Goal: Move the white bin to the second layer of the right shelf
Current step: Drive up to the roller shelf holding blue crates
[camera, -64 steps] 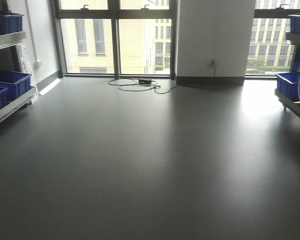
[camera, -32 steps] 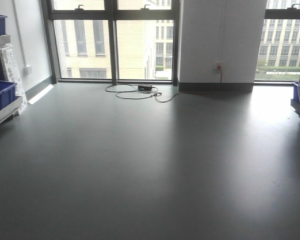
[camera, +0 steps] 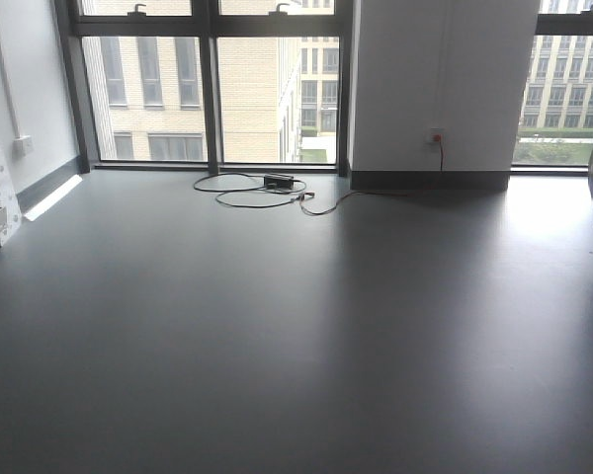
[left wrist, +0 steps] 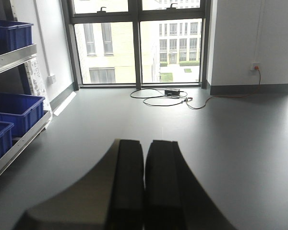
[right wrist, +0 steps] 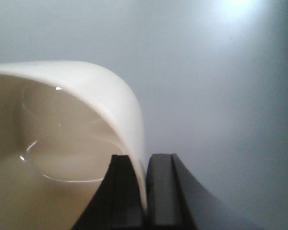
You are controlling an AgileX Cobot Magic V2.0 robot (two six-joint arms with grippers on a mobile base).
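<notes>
Blue crates (left wrist: 17, 108) all but leave the front view as it rolls forward.
Right fingers (right wrist: 120, 191) pinch the white bin (right wrist: 77, 120) by its rim, carrying it clear of the floor (camera: 277, 326); left fingers (left wrist: 127, 182) are pressed together, empty.

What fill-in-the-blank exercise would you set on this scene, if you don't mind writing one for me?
1. The right hand pinches the wall of the white bin, one finger inside it and one ____.
2. The left hand is shut and holds ____.
3. The crates in the left wrist view are ____.
4. A cable lies on the floor before the ____.
Missing words: outside; nothing; blue; window.
</notes>
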